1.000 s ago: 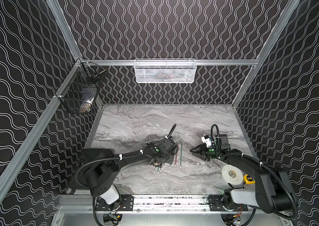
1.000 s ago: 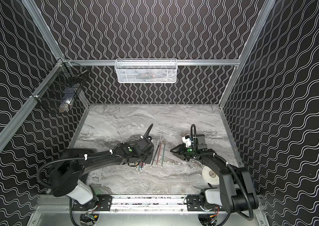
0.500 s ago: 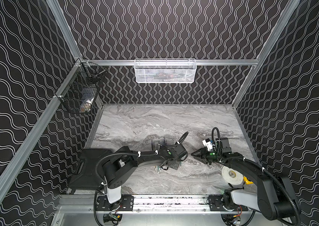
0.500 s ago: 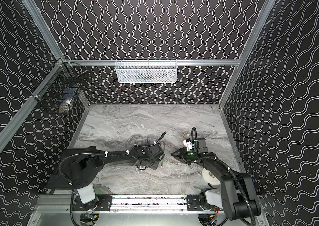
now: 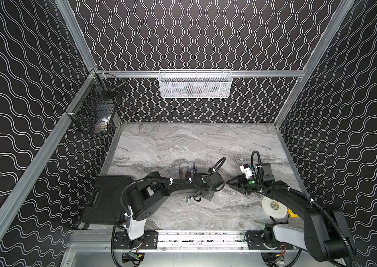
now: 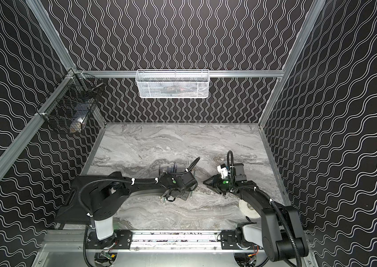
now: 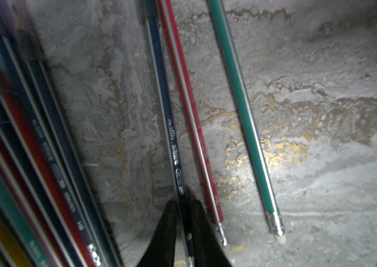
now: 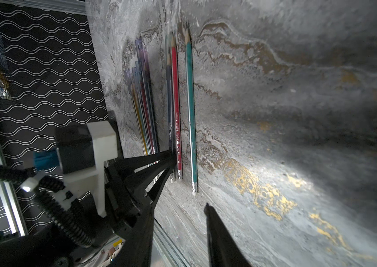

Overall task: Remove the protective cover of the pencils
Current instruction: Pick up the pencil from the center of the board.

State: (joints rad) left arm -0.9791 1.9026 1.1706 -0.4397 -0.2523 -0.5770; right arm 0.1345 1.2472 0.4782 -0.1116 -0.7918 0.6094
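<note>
Top view: pencils (image 5: 186, 171) mid-table; my R gripper (image 5: 230, 183) near them, spread, empty. L wrist: L gripper (image 7: 183, 203) pinching blue pencil (image 7: 164, 104) near eraser end; red pencil (image 7: 189, 115), green pencil (image 7: 243, 111) just beside. R wrist: rest side by side, tips in clear covers (image 8: 141, 53), apart.

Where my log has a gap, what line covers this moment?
left gripper: shut on blue pencil | right gripper: open, empty | red pencil, green pencil: on table | other pencils: tips in covers

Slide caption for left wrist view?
Left gripper pinches dark blue pencil; red pencil and green pencil lie loose beside it on grey marble tabletop.
</note>
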